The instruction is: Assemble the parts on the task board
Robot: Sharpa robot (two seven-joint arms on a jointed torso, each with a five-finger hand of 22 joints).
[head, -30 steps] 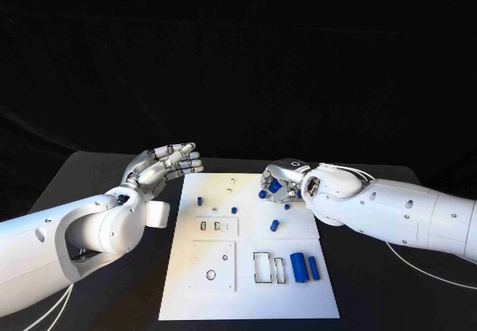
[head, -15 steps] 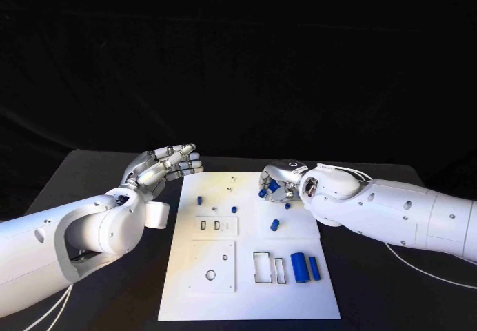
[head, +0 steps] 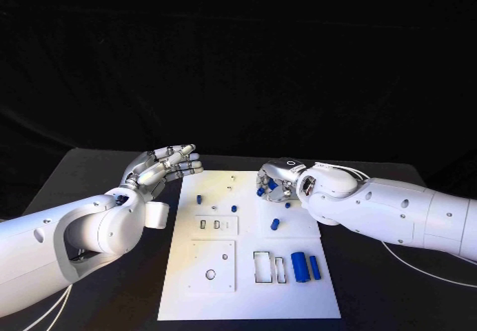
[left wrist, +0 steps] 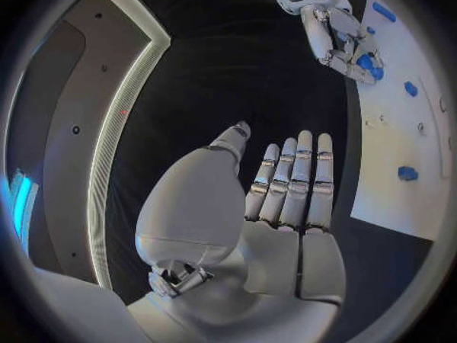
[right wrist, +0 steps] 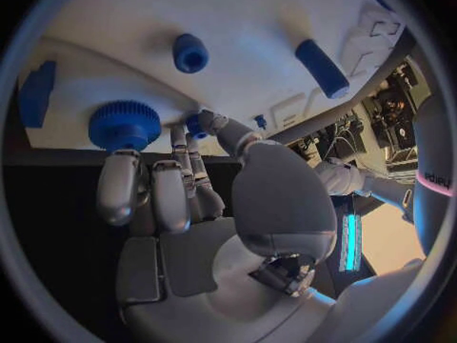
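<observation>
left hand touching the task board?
Apart. In the left wrist view the left hand is flat and open, with a strip of black table between its fingers and the edge of the task board.

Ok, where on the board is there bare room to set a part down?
The task board's near strip, below the cutout panel and the two long blue cylinders, is bare. Small parts lie in its far middle, between the left hand and right hand. It is crowded round the right hand's fingers, among the small blue parts.

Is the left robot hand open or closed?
Open: the left robot hand holds nothing, silver fingers straight, beside the white task board.
</observation>
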